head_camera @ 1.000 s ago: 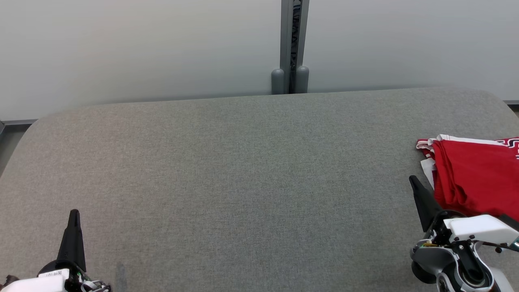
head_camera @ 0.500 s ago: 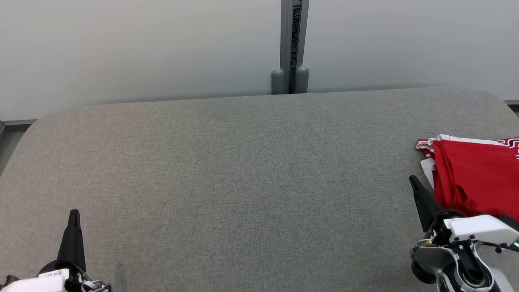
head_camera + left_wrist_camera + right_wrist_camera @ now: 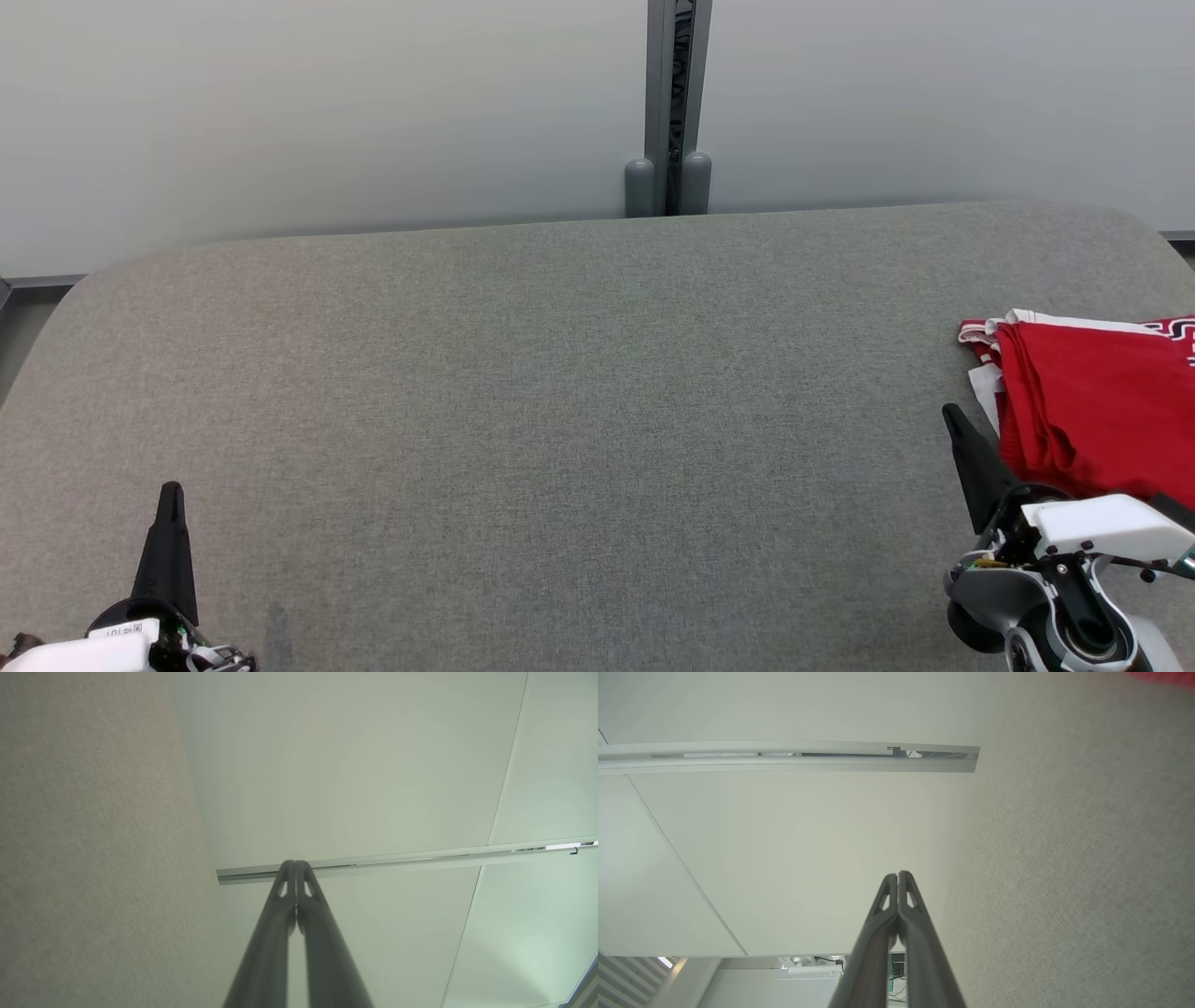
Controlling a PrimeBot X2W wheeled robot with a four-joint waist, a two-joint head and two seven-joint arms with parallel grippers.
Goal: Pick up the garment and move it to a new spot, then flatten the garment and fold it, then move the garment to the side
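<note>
Both tools are pinched shut and empty: the left tool [image 3: 171, 499] sits low at the near left, the right tool [image 3: 954, 420] just beside the garment [image 3: 1092, 420], which lies folded, red, at the right edge of the grey surface [image 3: 597, 420]. The last step looks done; any further shift needs the right tool opened first. Wrist views show fingertips [image 3: 288, 872] meeting — the head view gives the garment's place.
</note>
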